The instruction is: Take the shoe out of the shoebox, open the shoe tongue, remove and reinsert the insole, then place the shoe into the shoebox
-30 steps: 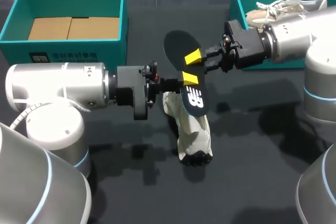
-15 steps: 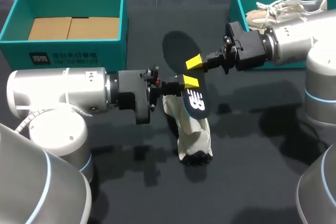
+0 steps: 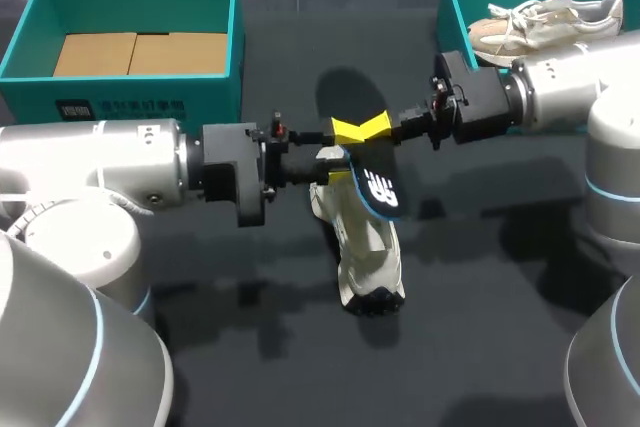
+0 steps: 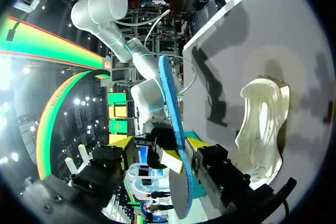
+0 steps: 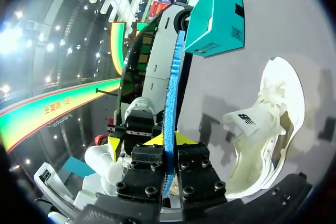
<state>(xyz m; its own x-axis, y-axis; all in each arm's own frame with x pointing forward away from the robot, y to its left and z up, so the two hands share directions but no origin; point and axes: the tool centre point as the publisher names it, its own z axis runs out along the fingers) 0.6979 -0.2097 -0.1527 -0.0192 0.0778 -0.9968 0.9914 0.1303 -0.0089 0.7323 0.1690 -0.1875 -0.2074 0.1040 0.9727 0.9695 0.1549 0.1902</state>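
Note:
A dark insole (image 3: 375, 187) with a blue edge stands on edge in the air above a white shoe (image 3: 368, 247) lying on the black table. My right gripper (image 3: 378, 127) is shut on the insole's middle; in the right wrist view its fingers (image 5: 169, 142) clamp the blue edge (image 5: 170, 77), with the shoe (image 5: 262, 129) below and beside them. My left gripper (image 3: 335, 155) faces it from the other side, open. In the left wrist view (image 4: 157, 148) the insole (image 4: 170, 129) passes between the spread fingers without touching either. The shoe (image 4: 260, 119) lies beside them.
A teal shoebox (image 3: 237, 47) (image 5: 215, 19) with cardboard inside stands at the back left, also seen ahead of the right gripper. A second teal shoebox (image 3: 447, 7) at the back right holds another pale shoe (image 3: 540, 22). The two grippers nearly touch.
My right gripper has closed on the insole, and after that the left gripper let go and opened. The insole has stayed in about the same place above the shoe.

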